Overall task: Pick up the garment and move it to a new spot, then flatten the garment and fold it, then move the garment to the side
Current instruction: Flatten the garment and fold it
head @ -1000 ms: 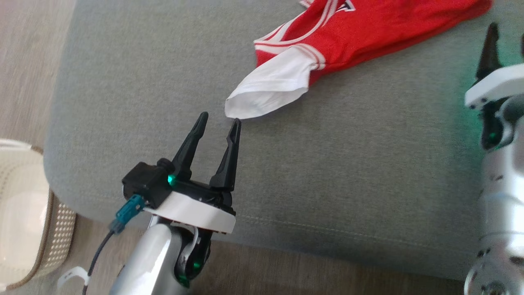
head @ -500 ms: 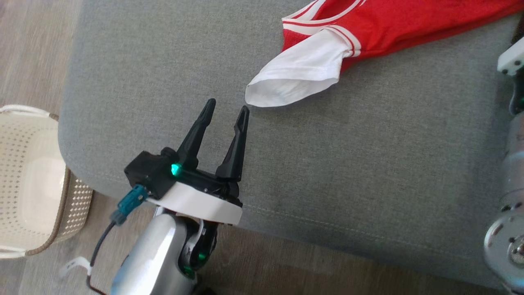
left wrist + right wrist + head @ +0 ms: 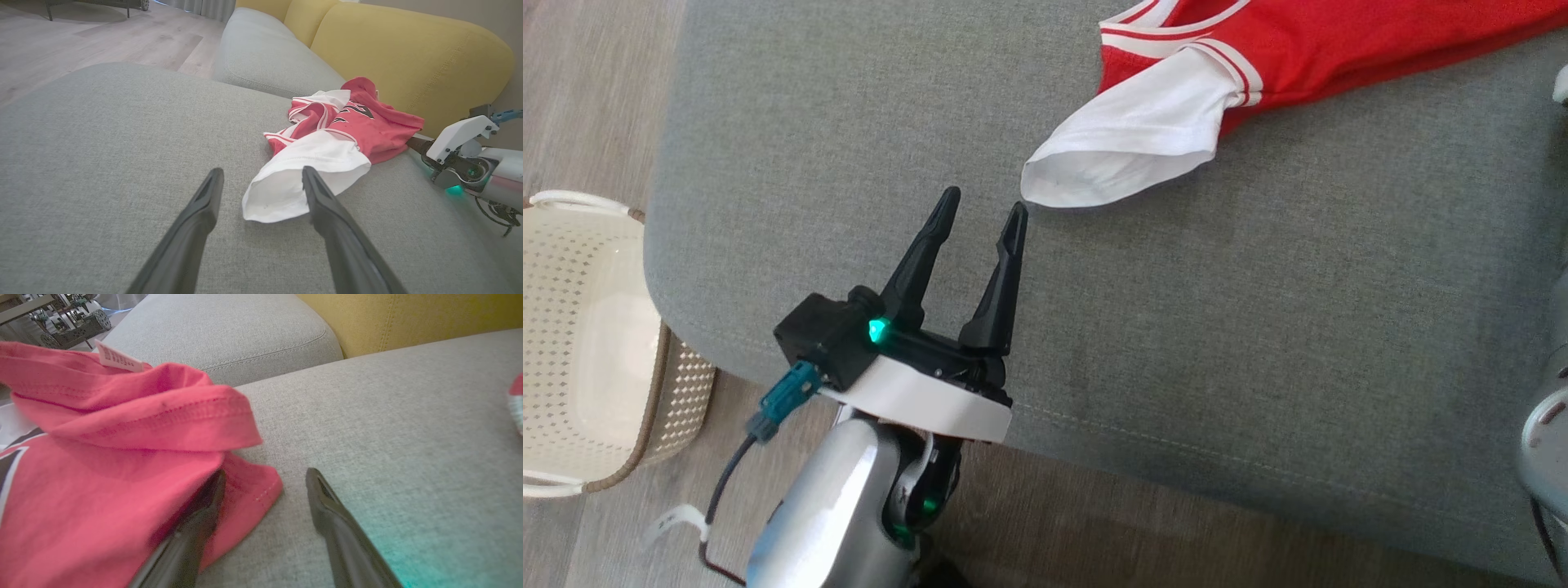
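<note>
Nothing legible. Black print (image 3: 352, 111) on jersey (image 3: 380, 130) broken up by folds, unreadable. White tag (image 3: 118, 358) on jersey edge with fine lines of print, too small and blurred to read.

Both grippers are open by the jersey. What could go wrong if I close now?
The left gripper sits short of the white sleeve, which lies off one fingertip: closing may miss. The right gripper has one finger at the red hem, the other over bare cushion: it might pinch only a thin edge.
</note>
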